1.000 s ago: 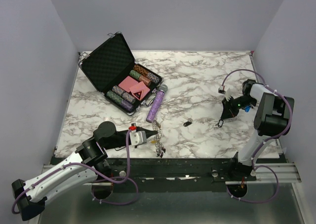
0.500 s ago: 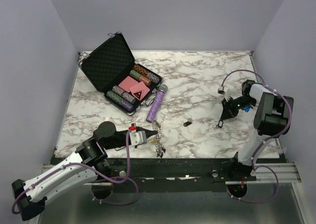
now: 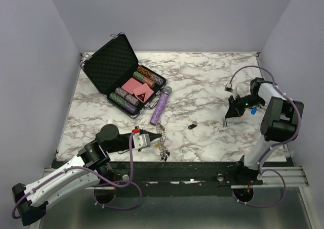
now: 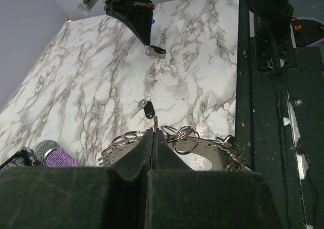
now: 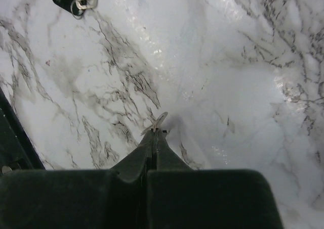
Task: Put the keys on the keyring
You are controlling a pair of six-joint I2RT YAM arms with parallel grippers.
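While the left gripper sits raised by the near table edge, jaws shut tight, it pinches a wire loop of the keyring. The ring's keys trail toward the front edge. On the left wrist cam the fingers meet w/ no gap, a thin bit of metal poking up at the tips and rings fanned just beyond.

The right gripper, well apart on the right side, points down at the marble table, jaws closed on a small key. Only a sliver shows past the tips; can't tell if it touches the marble.

One loose black-headed key lies flat btwn the two grippers, touching neither. A purple glitter tube lies angled just beyond the keyring. Behind that is an open poker-chip case w/ chips & pink cards. A purple cable loops over the right wrist.
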